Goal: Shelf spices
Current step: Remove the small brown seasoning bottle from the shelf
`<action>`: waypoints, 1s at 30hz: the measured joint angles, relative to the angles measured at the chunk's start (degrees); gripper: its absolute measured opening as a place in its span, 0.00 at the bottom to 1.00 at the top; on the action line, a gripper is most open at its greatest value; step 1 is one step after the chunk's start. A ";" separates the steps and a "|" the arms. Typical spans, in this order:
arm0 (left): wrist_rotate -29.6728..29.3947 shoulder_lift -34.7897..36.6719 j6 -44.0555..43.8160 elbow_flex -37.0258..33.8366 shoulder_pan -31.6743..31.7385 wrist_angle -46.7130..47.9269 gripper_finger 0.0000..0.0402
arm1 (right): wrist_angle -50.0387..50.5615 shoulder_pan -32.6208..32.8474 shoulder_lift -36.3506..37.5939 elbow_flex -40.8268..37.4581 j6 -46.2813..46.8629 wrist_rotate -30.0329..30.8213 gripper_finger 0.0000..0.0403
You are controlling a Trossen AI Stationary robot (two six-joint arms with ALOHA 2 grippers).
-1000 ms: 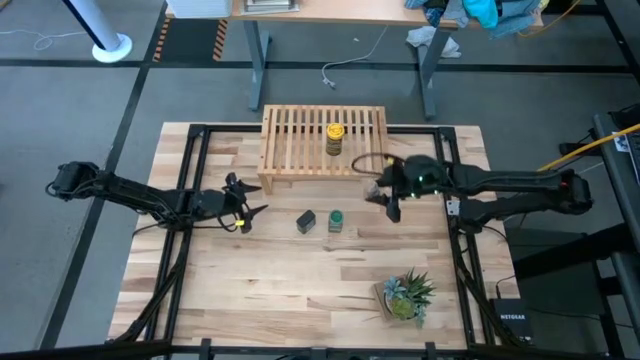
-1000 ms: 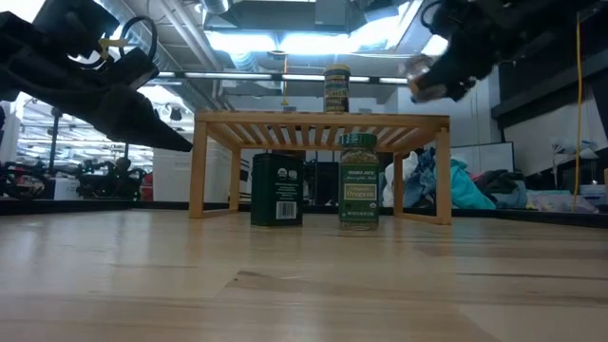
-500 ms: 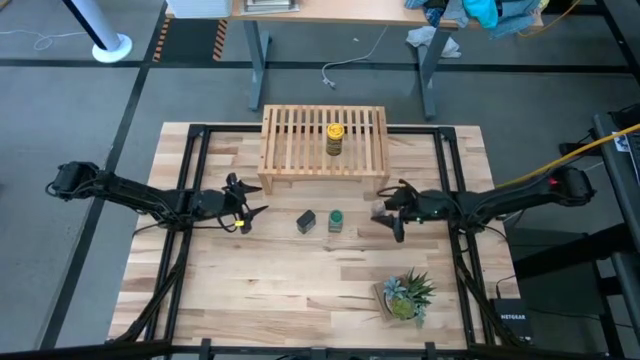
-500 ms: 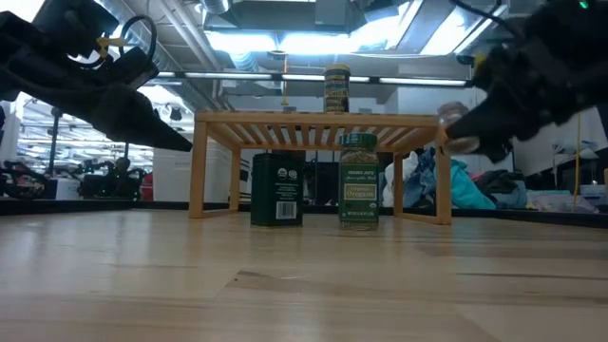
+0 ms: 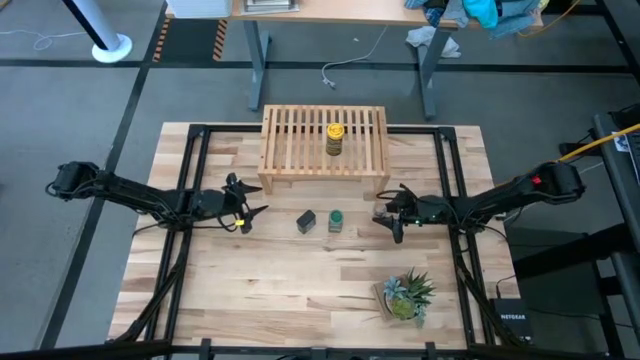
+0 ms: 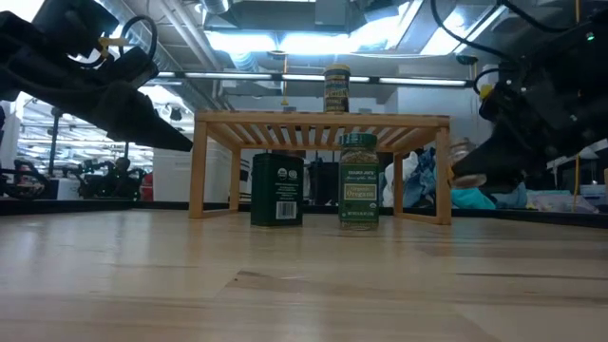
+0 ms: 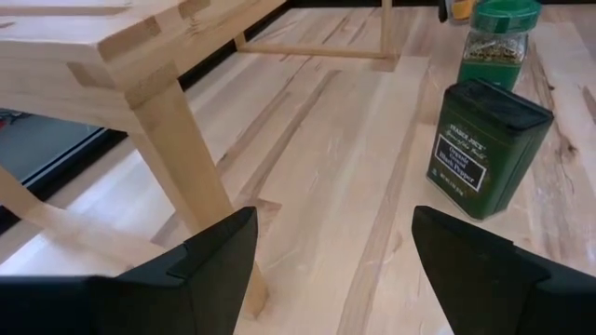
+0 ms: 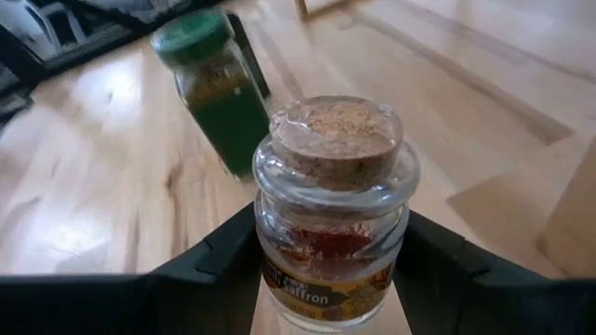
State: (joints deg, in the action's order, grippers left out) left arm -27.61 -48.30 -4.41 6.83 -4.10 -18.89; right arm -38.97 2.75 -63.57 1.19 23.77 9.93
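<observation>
My right gripper (image 5: 386,217) hangs to the right of the shelf's near right leg and is shut on a tiny clear jar (image 8: 333,200) with a cork-like top. The shelf (image 5: 295,140) carries a yellow-lidded jar (image 5: 335,138) standing on its slats. A black tin (image 5: 306,221) and a green-lidded jar (image 5: 336,219) stand on the table in front of the shelf. My left gripper (image 5: 245,212) waits open at the left of the tin, its fingers around nothing. My right gripper pinches the tiny jar's glass body (image 8: 272,233) between its two fingers (image 8: 216,265), below the jar's shoulder. The fingers come from the table's right, slanting a little downward. The jar (image 6: 463,154) is lifted clear of the table, its top up.
A small potted plant (image 5: 405,295) stands near the table's front right. The shelf's near left leg (image 7: 177,140) is close in front of my left gripper. Bare wood lies between the green-lidded jar (image 6: 359,180) and my right gripper.
My right gripper has come down from above shelf height to below the shelf top, drifting toward the table's near edge and rolling at the wrist. It stays shut on the tiny jar, which has travelled with it.
</observation>
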 joint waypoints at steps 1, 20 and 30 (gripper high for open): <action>0.01 -0.01 -0.04 0.00 0.00 -0.01 0.69 | -1.37 0.36 -1.57 0.00 -0.02 0.10 0.49; 0.00 0.00 -0.08 0.00 0.00 0.31 0.69 | -23.18 7.13 -33.01 5.02 -1.30 8.44 0.49; 0.00 -0.01 -0.08 0.00 0.00 0.34 0.69 | -22.58 7.03 -39.72 10.24 -3.48 8.25 0.58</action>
State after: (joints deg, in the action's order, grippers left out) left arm -27.62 -48.30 -4.49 6.83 -4.10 -18.55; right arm -61.55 9.78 -103.28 11.43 20.29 18.18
